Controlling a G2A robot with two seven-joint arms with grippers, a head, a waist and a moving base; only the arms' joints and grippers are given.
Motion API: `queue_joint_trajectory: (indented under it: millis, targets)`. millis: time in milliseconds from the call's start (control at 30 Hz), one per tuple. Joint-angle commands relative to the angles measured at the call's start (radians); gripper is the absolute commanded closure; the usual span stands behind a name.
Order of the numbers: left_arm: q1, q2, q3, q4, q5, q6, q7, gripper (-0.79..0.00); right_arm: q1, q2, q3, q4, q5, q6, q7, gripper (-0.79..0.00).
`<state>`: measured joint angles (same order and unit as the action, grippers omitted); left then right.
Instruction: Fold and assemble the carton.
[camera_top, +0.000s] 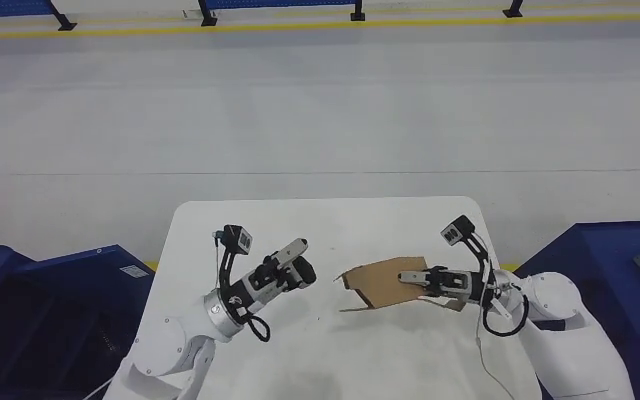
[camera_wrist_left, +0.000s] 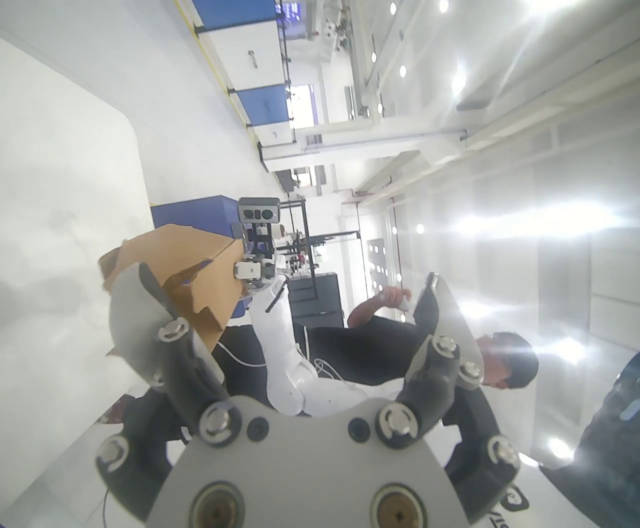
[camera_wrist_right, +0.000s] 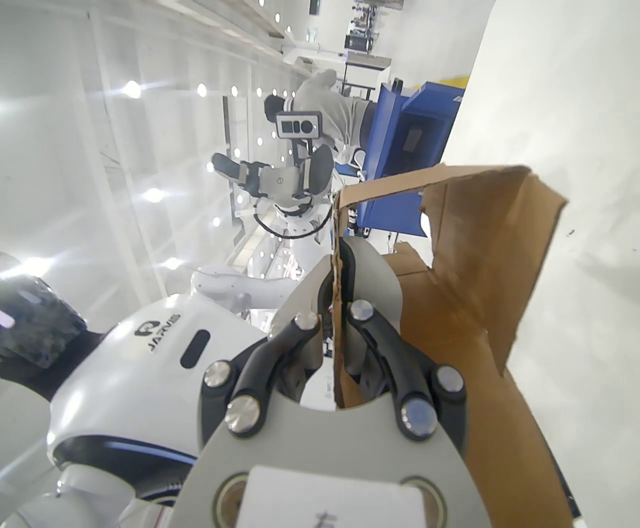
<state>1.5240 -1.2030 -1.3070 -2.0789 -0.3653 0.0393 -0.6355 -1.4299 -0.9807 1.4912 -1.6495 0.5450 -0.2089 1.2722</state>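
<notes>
Table (camera_top: 300, 250): carton (camera_top: 385, 285) between right fingers (camera_wrist_right: 372, 275)

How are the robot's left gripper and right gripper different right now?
The left gripper is open; the right gripper is shut. The left gripper holds nothing; the right gripper pinches a wall of the carton. The left gripper is apart from the carton; the right gripper touches it. Both are over the table and point toward each other.
</notes>
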Motion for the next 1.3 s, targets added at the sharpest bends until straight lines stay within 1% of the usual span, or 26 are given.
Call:
queue_joint_trajectory:
  millis: [0, 67, 233, 400, 667, 800, 967, 1133, 1267]
  targets:
    - [-0.011, -0.003, 0.038, 0.001, -0.037, 0.012, -0.015, -0.785, -0.009, 0.001, 0.003, -0.007, -0.004, -0.015, 0.006, 0.0]
    - [-0.03, -0.005, 0.063, 0.003, -0.051, 0.044, -0.022, -0.785, -0.017, 0.002, 0.007, -0.012, -0.004, -0.026, 0.007, 0.0]
    - [-0.063, -0.006, 0.123, 0.024, 0.005, 0.113, -0.015, -0.785, -0.028, 0.005, 0.023, -0.015, 0.026, -0.032, 0.01, 0.0]
    - [-0.081, -0.007, 0.169, 0.046, 0.045, 0.145, -0.02, -0.785, -0.033, 0.007, 0.031, -0.011, 0.055, -0.024, 0.023, 0.0]
    - [-0.107, -0.014, 0.226, 0.061, 0.054, 0.14, 0.016, -0.785, -0.039, 0.01, 0.028, -0.011, 0.056, -0.029, 0.037, 0.0]
    - [-0.11, -0.015, 0.229, 0.052, 0.04, 0.128, 0.027, -0.785, -0.037, 0.011, 0.03, -0.009, 0.058, -0.025, 0.037, 0.0]
    - [-0.094, -0.013, 0.23, 0.023, 0.036, 0.09, 0.021, -0.785, -0.033, 0.013, 0.017, 0.0, 0.027, -0.019, 0.035, 0.0]
    - [-0.084, -0.011, 0.241, 0.009, 0.038, 0.087, 0.02, -0.785, -0.027, 0.012, -0.004, 0.006, 0.012, -0.025, 0.022, 0.0]
    - [-0.102, -0.014, 0.268, 0.025, 0.056, 0.1, 0.022, -0.785, -0.027, 0.012, -0.015, 0.005, 0.006, -0.03, 0.028, 0.0]
